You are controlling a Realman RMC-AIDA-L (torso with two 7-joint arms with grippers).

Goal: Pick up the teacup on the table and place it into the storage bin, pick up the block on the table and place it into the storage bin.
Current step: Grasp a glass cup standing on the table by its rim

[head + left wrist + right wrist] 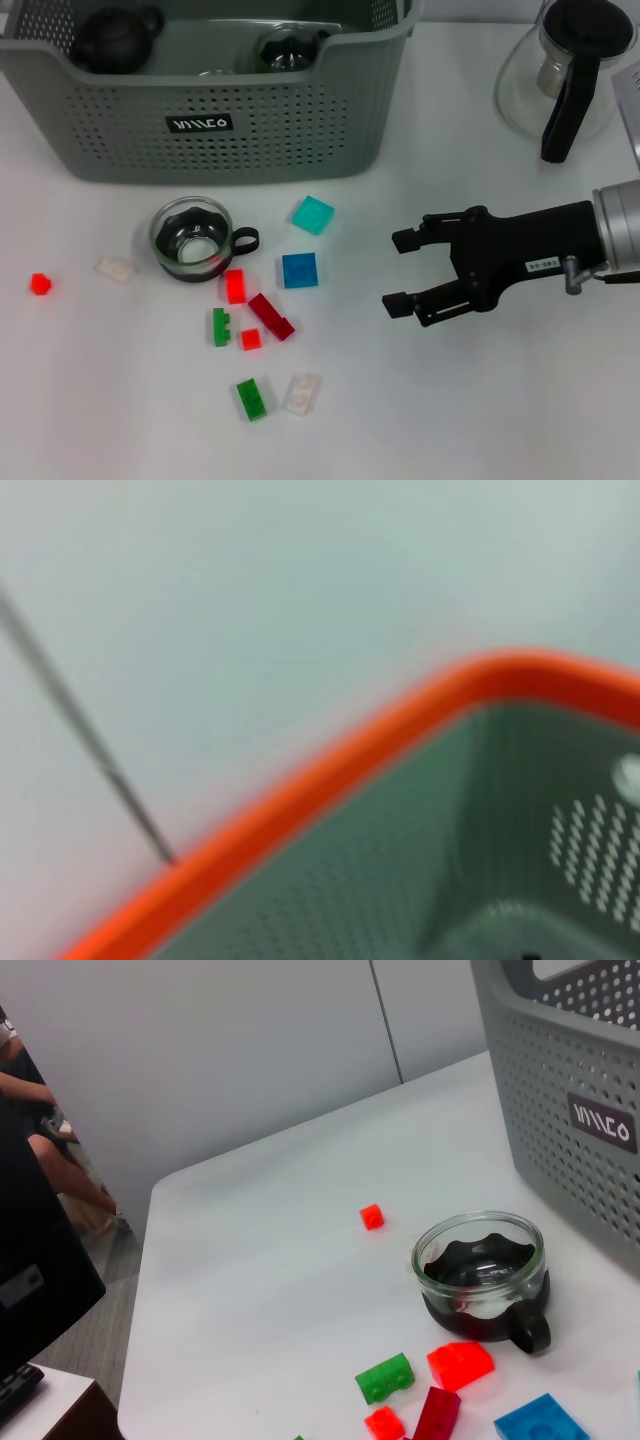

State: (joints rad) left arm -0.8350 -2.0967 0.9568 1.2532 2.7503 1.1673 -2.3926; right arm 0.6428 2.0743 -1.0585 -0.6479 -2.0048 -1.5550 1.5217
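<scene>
Right gripper [402, 272] hangs spread and empty at centre right of the head view, above the white table [480, 400], teacup [192, 238] untouched.

Head view: the glass teacup sits left of centre, just below the storage bin [200, 130] filling the upper left; small blocks [299, 270] lie scattered beside it. A red block [235, 286] lies against the cup's base, so a careless closing could likely drag it along or tip the cup.
Left wrist view: only an orange-rimmed basket [300, 790]; the left gripper is unseen.
Right wrist view: the cup stands lower right beside the bin wall, no fingers in frame.
</scene>
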